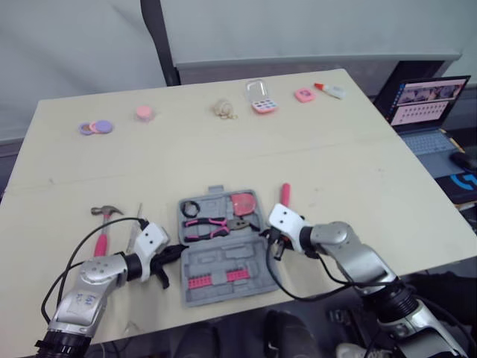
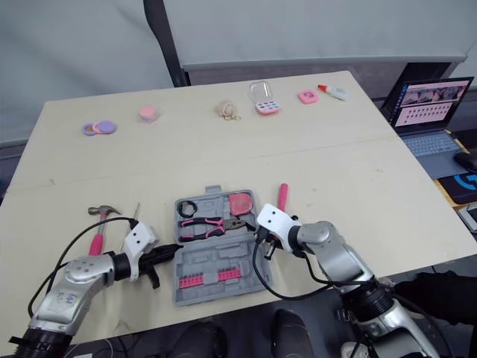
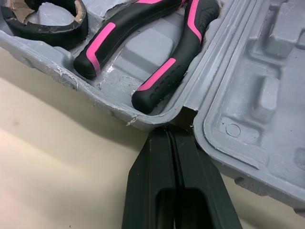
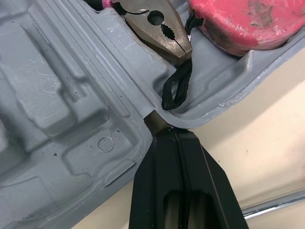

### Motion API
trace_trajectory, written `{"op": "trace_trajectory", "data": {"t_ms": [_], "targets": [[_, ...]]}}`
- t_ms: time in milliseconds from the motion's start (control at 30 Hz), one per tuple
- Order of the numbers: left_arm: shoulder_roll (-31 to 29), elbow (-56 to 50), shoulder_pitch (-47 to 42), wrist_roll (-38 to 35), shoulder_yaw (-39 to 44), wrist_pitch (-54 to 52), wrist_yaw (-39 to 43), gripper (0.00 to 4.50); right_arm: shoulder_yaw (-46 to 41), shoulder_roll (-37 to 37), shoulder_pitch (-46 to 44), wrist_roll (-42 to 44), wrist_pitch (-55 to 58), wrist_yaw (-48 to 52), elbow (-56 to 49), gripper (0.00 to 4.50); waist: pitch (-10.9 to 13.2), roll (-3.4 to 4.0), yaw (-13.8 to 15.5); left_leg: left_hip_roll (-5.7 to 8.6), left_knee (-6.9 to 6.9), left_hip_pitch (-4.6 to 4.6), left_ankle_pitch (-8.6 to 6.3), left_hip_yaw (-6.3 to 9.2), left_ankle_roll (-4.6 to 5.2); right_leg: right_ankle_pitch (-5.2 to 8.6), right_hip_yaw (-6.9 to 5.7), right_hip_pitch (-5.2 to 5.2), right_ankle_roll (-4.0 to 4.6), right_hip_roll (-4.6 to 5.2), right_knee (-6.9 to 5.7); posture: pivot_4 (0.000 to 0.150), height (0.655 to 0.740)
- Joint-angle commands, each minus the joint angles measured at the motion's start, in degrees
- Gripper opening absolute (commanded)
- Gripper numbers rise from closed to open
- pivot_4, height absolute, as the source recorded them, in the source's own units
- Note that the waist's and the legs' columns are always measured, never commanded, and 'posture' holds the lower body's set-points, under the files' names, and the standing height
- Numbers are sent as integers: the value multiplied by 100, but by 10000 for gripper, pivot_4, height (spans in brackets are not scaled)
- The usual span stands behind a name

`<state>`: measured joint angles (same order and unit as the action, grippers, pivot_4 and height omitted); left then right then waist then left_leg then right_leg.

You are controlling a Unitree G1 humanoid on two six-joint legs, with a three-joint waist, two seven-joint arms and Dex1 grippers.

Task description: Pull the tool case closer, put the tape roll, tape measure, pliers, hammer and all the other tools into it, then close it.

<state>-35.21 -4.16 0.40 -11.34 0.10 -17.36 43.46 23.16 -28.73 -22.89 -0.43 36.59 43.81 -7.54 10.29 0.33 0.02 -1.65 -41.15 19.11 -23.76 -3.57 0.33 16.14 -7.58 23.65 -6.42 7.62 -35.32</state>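
The case [image 1: 218, 262] is lying open on the table [image 1: 320, 149], right between the two grippers. Its long fold line is running from left to right. The left gripper [image 3: 172, 136] is poking its tip into the left end of that fold. The right gripper [image 4: 170, 138] is poking its tip into the right end. Both grippers are keeping their fingers pressed together and are pinching nothing. Each one is touching the gray edge where the two halves meet. Both arms are equally near the case, one on each side.

I think both tips need to drag toward the robot at the same speed. If one side is going faster, the case may be turning crooked.

The case is gray plastic with molded pockets. The far half is holding the black tape roll [image 1: 190, 208], the pink and black pliers [image 1: 209, 226] and the pink tape measure [image 1: 242, 203]. The near half is showing rows of small pink bits.

The hammer [image 1: 104, 227] is lying outside, to the left of the case and near the left arm, with its handle pointing toward the robot. A thin tool [image 1: 136, 224] is lying just beside it. A pink screwdriver [image 1: 285, 194] is waiting to the right of the case, near the right arm.
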Motion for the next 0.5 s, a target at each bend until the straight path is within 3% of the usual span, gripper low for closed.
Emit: {"op": "trace_trajectory", "data": {"t_ms": [33, 500], "targets": [[8, 109, 29, 93, -16, 6, -63, 490, -24, -45, 58, -26, 71, 7, -59, 331, 0, 0, 0, 0, 0, 0, 0, 0, 0, 0, 0, 0, 0, 0, 0, 1500, 7287], [51, 282, -94, 105, -19, -2, -77, 490, -82, -88, -29, -1, 121, 6, 7, 331, 0, 2, 9, -1, 1, 4, 0, 3, 0, 0, -2, 1, 0, 4, 0, 1500, 7287]]}}
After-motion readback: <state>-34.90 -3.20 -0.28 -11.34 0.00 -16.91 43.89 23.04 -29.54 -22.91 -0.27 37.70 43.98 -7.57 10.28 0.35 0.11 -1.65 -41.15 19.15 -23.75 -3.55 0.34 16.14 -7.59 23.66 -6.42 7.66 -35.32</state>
